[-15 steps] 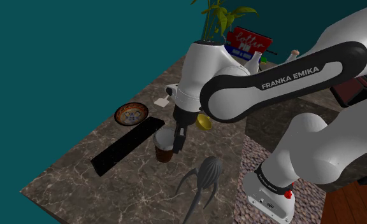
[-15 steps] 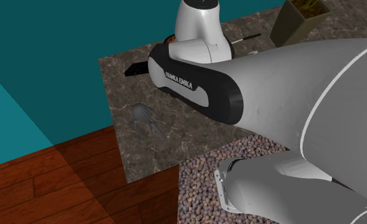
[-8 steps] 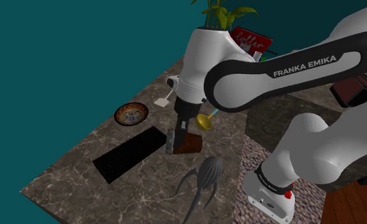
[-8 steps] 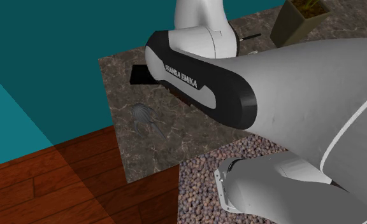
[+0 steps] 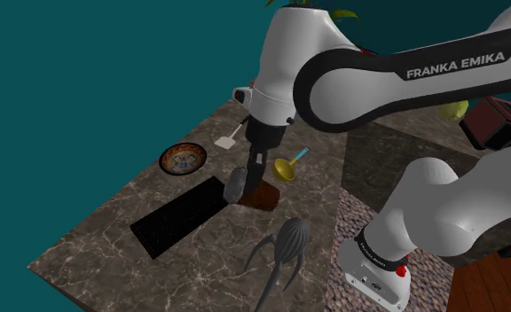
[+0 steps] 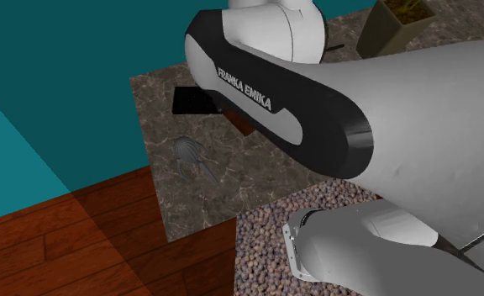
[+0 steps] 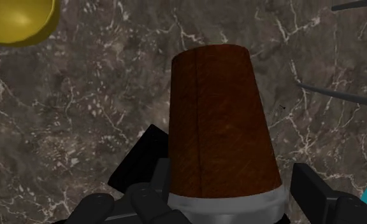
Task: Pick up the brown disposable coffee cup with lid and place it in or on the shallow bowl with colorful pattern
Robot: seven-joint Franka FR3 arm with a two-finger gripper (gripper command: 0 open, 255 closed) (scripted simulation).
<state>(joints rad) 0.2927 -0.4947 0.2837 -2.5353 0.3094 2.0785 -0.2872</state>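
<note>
Gripping, one item: cup (image 5: 263,197), brown body, grey lid (image 5: 235,183). The gripper (image 5: 247,184) is clamping it at the lid end, with a finger (image 7: 311,191) standing on either side of the grey band.

Position: the cup is lying nearly on its side in the grip, with the lid pointing to the shoulder view's left and the base toward the yellow scoop (image 5: 286,167). It is hanging low over the marble counter (image 5: 94,244), just beside the far end of the black slab (image 5: 178,215). Whether it is quite clear of the stone I cannot tell.

Destination: bowl (image 5: 183,159), patterned and shallow, is sitting past the slab, well apart from the cup.

Hazards, as judged:
1. Pivoting. The body is sticking out to one side of the pads, so its weight is levering on a narrow hold. A quick swing is likely to be turning it further or working it loose.
2. Slipping. The fingers are bearing on the tapered wide end, a surface that is tending to squeeze out of a pinch.
3. Dragging. If the carry is running low, the base is risking a catch on the slab or the counter.
4. Rolling. The cup is arriving sideways at a shallow dish, so on release it is apt to be rolling over the rim unless it is set down low and centred.
5. Collateral. The scoop and the grey pronged tool (image 5: 285,246) are lying near the cup.
</note>
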